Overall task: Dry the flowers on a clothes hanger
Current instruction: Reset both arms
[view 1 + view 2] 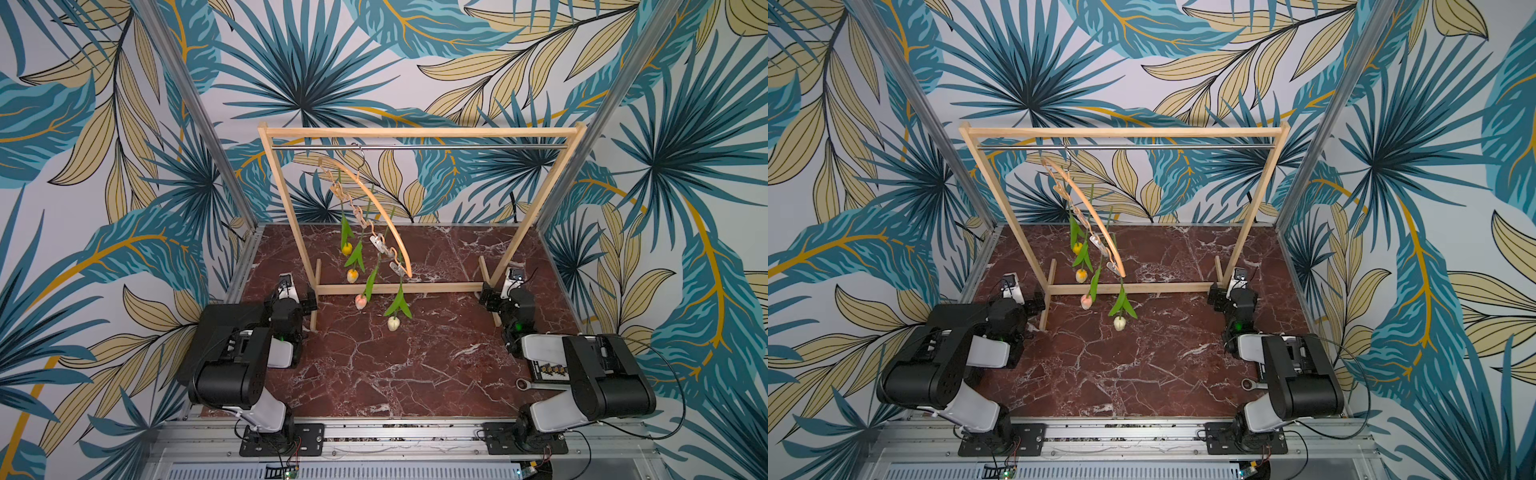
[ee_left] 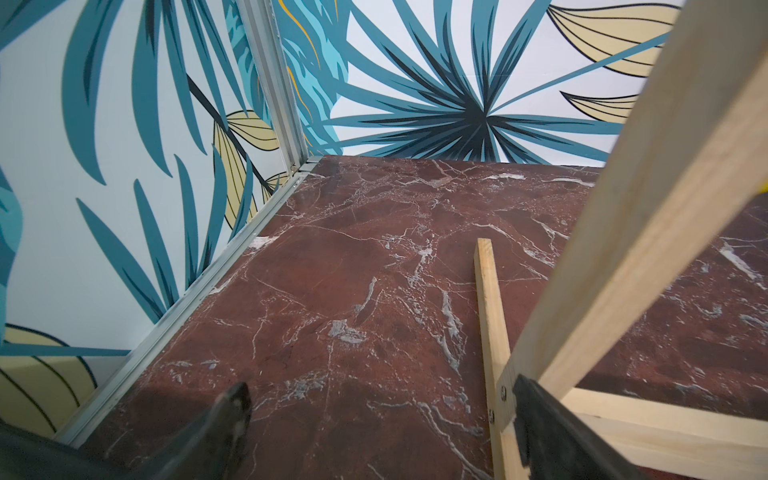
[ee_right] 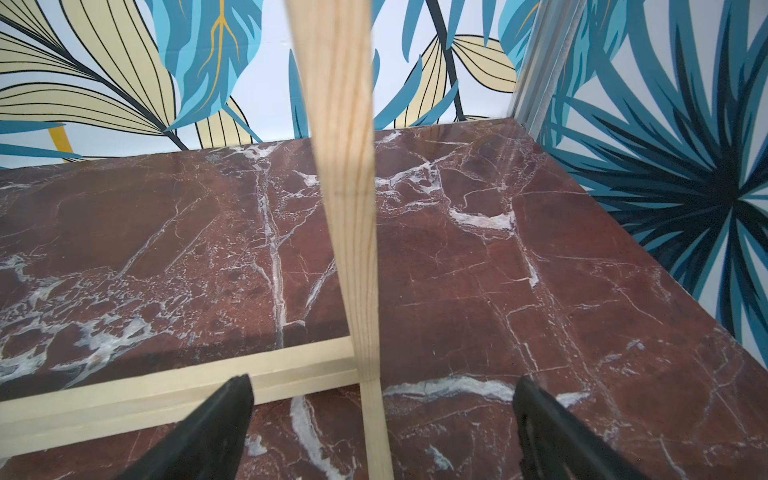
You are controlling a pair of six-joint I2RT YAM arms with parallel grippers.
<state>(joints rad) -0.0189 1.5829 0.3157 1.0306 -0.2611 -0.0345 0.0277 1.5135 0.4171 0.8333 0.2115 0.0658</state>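
Nearest you, both arms sit folded low at the front corners of the marble table (image 1: 395, 374). Your left gripper (image 2: 381, 397) is spread as wide as it goes and has hold of nothing. In the left wrist view, one finger (image 2: 235, 401) is over bare marble and the other sits right up against the left foot joint of the wooden rack (image 1: 415, 133); contact there can't be told. Your right gripper (image 3: 384, 388) is spread just as wide and is empty too. The rack's right post shows in the gap between its fingers, and neither finger is on it.

Past the grippers, the flowers (image 1: 1095, 283) all hang head-down from the clothes hanger (image 1: 386, 216), stems up in its white clips (image 1: 377, 243). The white tulip (image 1: 393, 323) is closest to you and lowest. Then come the pink tulip (image 1: 360, 301), the orange-yellow tulip (image 1: 352, 275) and, farthest back, the yellow tulip (image 1: 346, 248). None lies on the table.

In both top views the hanger is turned nearly end-on, its curved arm running from the rail down toward you. Its hook (image 1: 361, 156) is over the metal rail (image 1: 457, 146), left of the rail's middle. Behind the rack is the leaf-print wall (image 1: 299, 75).
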